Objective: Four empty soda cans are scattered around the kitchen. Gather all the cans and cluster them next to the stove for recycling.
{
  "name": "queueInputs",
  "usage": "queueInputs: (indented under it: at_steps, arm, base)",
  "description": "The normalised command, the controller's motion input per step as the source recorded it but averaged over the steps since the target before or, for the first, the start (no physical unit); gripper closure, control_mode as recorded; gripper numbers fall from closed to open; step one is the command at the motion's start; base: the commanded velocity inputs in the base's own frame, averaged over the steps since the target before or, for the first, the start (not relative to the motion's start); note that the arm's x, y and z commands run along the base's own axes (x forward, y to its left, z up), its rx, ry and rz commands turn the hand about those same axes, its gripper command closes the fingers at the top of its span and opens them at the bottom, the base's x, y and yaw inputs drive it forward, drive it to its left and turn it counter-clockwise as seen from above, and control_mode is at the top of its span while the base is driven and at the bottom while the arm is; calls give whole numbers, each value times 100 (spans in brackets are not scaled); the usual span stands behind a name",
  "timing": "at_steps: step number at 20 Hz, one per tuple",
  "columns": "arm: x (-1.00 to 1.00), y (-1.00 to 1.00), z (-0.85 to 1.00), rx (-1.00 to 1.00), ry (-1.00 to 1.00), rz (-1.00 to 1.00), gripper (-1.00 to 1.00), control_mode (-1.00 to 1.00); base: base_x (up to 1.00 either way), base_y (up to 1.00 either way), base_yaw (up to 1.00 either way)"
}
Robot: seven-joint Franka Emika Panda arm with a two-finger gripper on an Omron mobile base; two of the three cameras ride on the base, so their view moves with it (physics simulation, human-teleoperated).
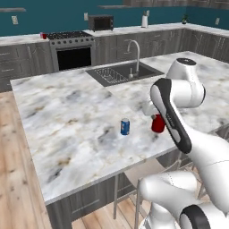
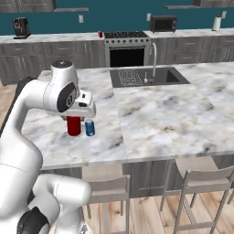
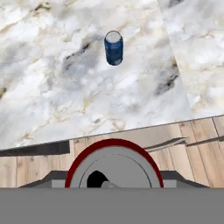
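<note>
The gripper (image 2: 74,119) is holding the upright red can (image 2: 73,126), lower left; finger state is looking closed on it.

We see a red soda can (image 2: 73,126) held up in the gripper, a blue soda can (image 2: 89,127) upright on the marble island just beside it, another red can (image 1: 43,36) far off beside the stove (image 1: 71,49).

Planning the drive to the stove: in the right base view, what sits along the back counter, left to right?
Coffee machine → small red can → stove → microwave → white paper-towel roll.
</note>
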Motion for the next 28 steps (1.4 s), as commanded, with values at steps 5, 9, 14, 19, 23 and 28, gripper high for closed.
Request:
queueInputs:
  at_steps: [5,9,14,19,23,28]
  arm:
    - [-51,6,-7,-3,-40,7,100,-100]
    - [-57,1,-6,-2,-26,9,100,-100]
    - [-15,-1,0,0,-3,1,100,100]
    - [0,0,0,0,0,0,100,100]
    - [0,0,0,0,0,0,100,100]
    - [0,0,0,0,0,0,100,100]
  base:
    - [0,0,0]
    - [0,0,0]
    - [-77,-23,6]
    - [-94,-6,8]
    - [-61,83,4]
    - [-46,98,0]
